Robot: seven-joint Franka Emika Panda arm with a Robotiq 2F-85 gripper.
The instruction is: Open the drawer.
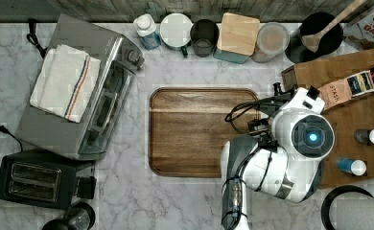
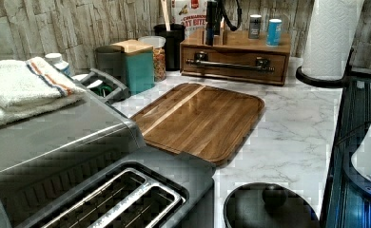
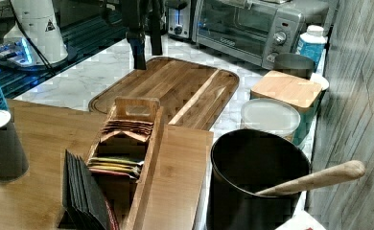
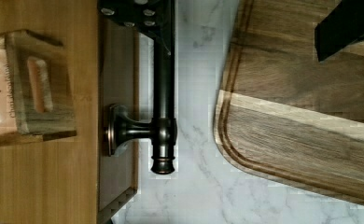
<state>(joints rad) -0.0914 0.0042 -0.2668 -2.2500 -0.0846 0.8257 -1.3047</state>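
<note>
The pincer [image 4: 255,21] hangs fingers apart and empty over the handle [image 4: 163,93], which runs long across the drawer [image 2: 236,59] front.

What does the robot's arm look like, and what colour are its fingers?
The robot arm has chunky, rounded white shells with dark grey joints. A round black cap on it glows with a small blue light. Thin black cables loop beside its wrist. The gripper has straight black fingers. The white base carries a small triangle sticker.
</note>
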